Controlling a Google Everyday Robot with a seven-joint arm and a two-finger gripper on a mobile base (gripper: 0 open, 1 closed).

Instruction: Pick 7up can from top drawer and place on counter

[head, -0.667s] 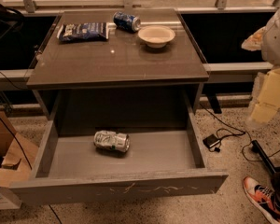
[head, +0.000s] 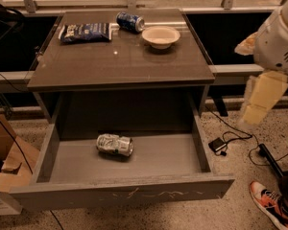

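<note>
Cream-coloured pincer [head: 259, 102] is hanging in the air right of the dark grey-brown glossy desk [head: 120, 61].
It is touching nothing; it is spread wide. The dented silvery-white 7up can [head: 114, 144] is lying sideways in the open wide grey top drawer [head: 120, 188], well apart, left of and below the pincer.

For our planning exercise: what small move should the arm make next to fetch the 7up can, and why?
Probably bring the gripper over the 7up can: it lies sideways in the open top drawer, the gripper hanging outside it.
</note>
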